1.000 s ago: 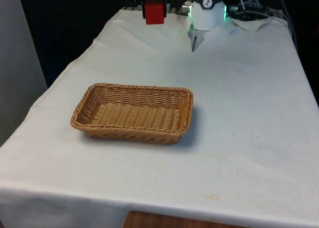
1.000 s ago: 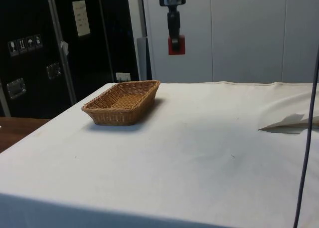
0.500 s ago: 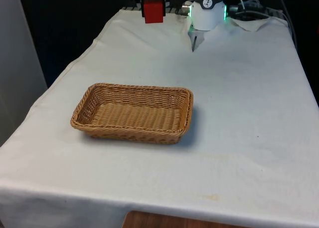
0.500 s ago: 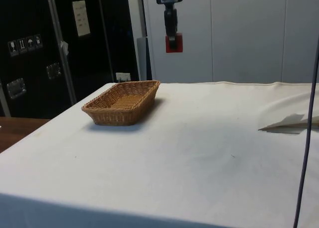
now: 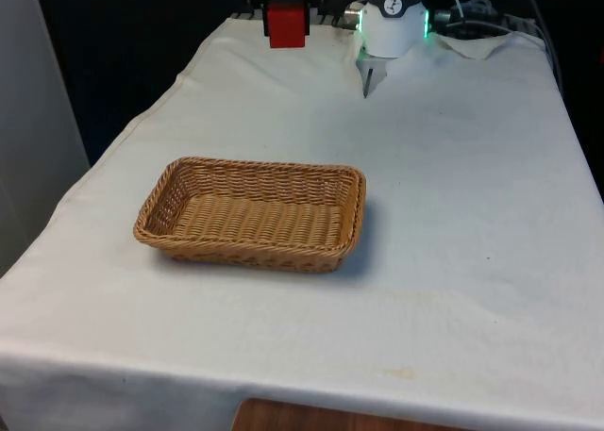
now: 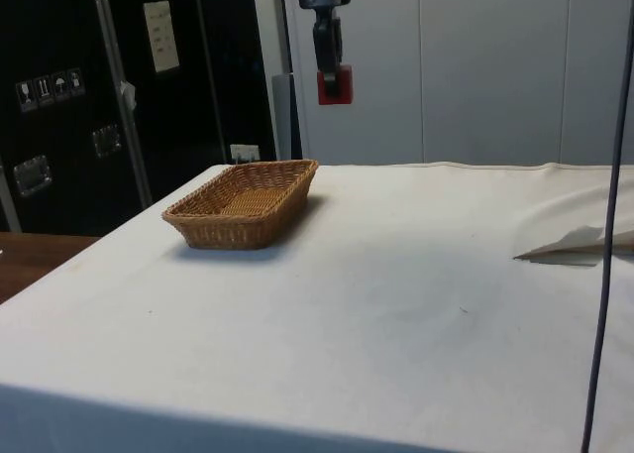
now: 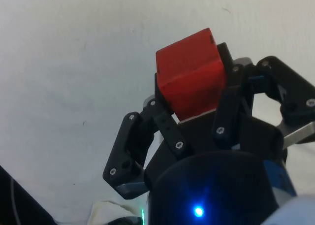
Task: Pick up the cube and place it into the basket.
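Red cube (image 7: 191,75) clamped in the hand (image 7: 194,104), high above the table

The front view looks down the table (image 5: 453,214) lengthwise; the side view sits low, off one long edge. Both share the wicker basket (image 5: 253,214). The wrist view looks down, close.

- Claw (image 7: 192,94): matte black, two-finger type, angular finger links.
- Fingers (image 7: 162,121): each link is fastened with small silver round-head screws, seen in the wrist view.
- Claw body: black, rounded housing behind the finger links, with a grey metal part showing at each outer edge.
- Arm base (image 5: 394,21): white, cylindrical, with a green light glowing at each side.
- Cables (image 5: 472,14): dark, bundled beside the base.
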